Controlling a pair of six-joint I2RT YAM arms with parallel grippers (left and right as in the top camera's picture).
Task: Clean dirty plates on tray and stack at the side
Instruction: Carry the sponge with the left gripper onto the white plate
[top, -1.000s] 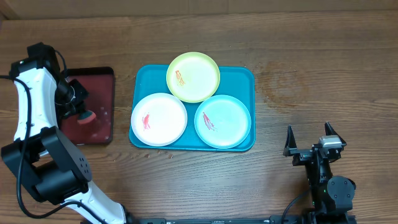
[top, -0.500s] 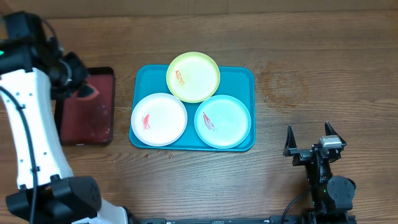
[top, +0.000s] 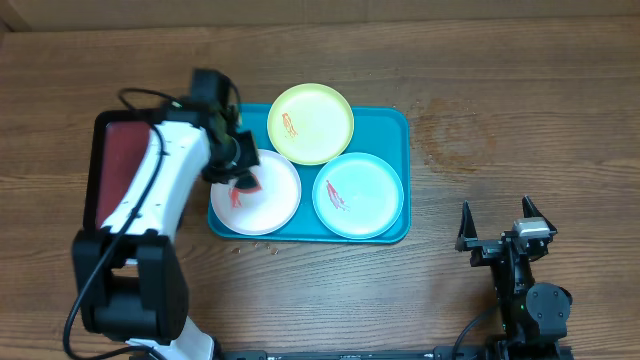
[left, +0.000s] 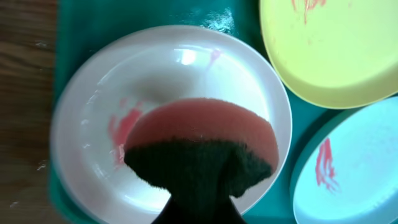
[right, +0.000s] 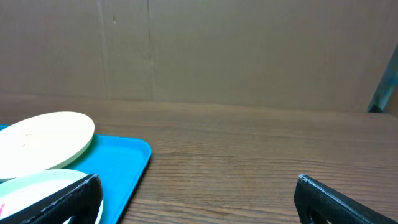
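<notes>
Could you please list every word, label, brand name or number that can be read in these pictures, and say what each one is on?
None: no view shows any readable writing. The blue tray, the white plate, the yellow plate, the mint plate and the sponge bear no print; the red marks on the plates are smears, not letters.

Left wrist view. A round sponge (left: 199, 134), pink face above a dark green scouring layer, fills the lower centre over the white plate (left: 186, 68), whose left side bears red smears (left: 121, 130). The plate lies in the turquoise tray (left: 93, 18). The yellow-green plate (left: 336, 56), upper right, and the mint plate (left: 367, 168), lower right, are also red-smeared.
</notes>
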